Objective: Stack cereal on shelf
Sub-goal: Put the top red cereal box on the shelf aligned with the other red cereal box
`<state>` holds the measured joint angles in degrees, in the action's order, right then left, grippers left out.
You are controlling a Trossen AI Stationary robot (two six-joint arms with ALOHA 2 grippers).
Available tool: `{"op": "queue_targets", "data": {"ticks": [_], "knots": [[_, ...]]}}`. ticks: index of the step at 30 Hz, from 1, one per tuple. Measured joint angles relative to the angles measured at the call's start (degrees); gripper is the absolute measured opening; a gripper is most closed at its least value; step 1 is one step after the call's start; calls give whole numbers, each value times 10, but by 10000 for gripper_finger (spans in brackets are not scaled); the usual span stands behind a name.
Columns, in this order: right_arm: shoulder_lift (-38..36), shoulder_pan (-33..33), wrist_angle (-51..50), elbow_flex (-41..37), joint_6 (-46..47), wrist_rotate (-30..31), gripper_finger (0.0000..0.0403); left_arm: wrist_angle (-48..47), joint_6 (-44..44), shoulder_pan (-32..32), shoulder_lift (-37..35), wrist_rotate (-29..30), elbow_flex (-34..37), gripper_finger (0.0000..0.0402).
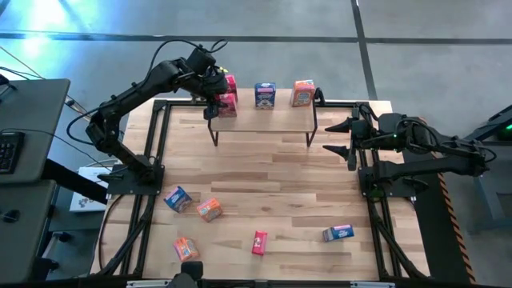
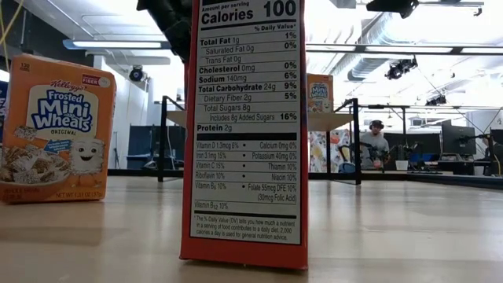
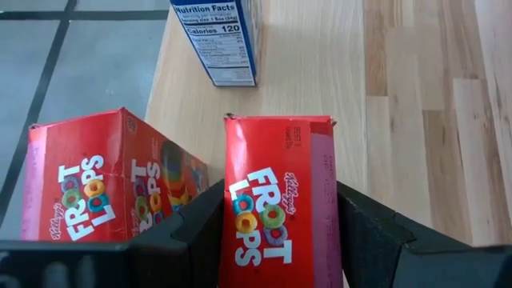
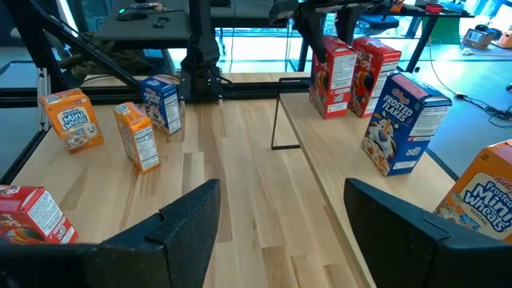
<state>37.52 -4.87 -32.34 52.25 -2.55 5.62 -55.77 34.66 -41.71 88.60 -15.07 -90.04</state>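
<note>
The shelf [image 1: 264,118] stands at the table's far edge, its light top board on black legs. On it stand two red boxes at the left end, a blue box [image 1: 266,94] and an orange box [image 1: 303,93]. My left gripper [image 1: 218,104] is over the shelf's left end, shut on the nearer red box [image 3: 276,200]. The other red box [image 3: 96,184] stands right beside it. My right gripper [image 1: 330,137] waits open off the shelf's right end, touching nothing. Several more boxes stand or lie on the near half of the table. My left gripper pinches the red box between its two fingers [image 3: 200,220], one on each broad side [image 3: 320,192], near its upper end. The fingers come from above and from the table's left. The box is upright, and in the right wrist view its base [image 4: 332,112] seems to rest on the shelf board.
On the tabletop are a blue box [image 1: 178,198], an orange box [image 1: 210,210], another orange box [image 1: 186,248], a red box [image 1: 259,242] and a blue box [image 1: 338,233]. The table's middle is bare wood [image 1: 264,172]. A person [image 2: 377,141] sits in the room beyond.
</note>
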Motion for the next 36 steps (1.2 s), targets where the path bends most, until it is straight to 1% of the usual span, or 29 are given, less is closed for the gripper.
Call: {"op": "queue_targets", "data": {"ticks": [11,13,18,21,29,36], "knots": [[0,0,0,0,0,0,259,0,1,0,0,0,0,191],[0,0,0,0,0,0,259,0,0,-3,0,-1,0,198],[0,0,0,0,0,0,259,1,0,-11,0,1,0,232],[0,0,0,0,0,0,259,4,1,-11,0,1,0,243],[0,0,0,0,0,0,259,5,1,-11,-4,3,0,246],[0,0,0,0,0,0,259,5,-2,-11,-24,7,0,246]]}}
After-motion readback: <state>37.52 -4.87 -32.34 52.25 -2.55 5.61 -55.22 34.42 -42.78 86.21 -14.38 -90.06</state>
